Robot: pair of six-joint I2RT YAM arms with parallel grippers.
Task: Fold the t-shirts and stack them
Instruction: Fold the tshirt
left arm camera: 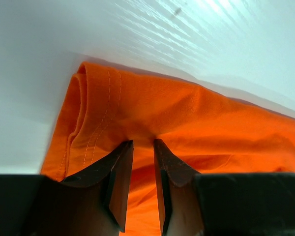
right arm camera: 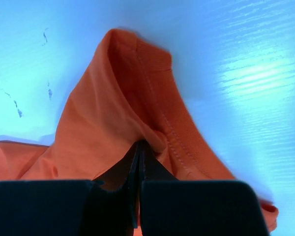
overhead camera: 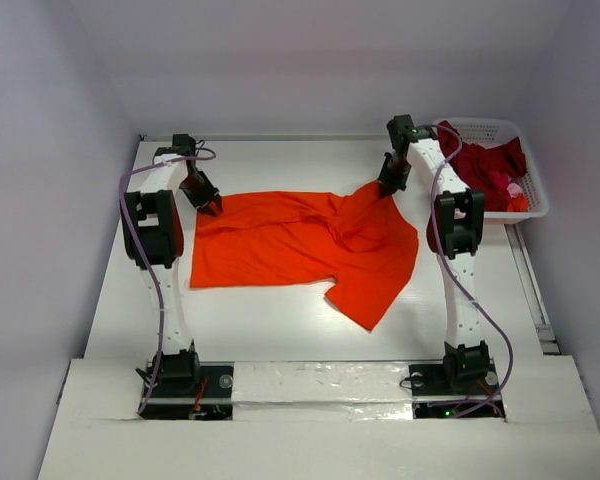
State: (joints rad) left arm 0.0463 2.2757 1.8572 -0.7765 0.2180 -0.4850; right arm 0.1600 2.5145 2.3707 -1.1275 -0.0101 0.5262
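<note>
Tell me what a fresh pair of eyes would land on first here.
The orange shirt, sprawled across the middle of the table and bunched toward its right side. The left fingers pinch its far left corner and the right fingers are shut on its far right corner, both corners down at the table. Next, the basket at the far right, with dark red shirts in it.
</note>
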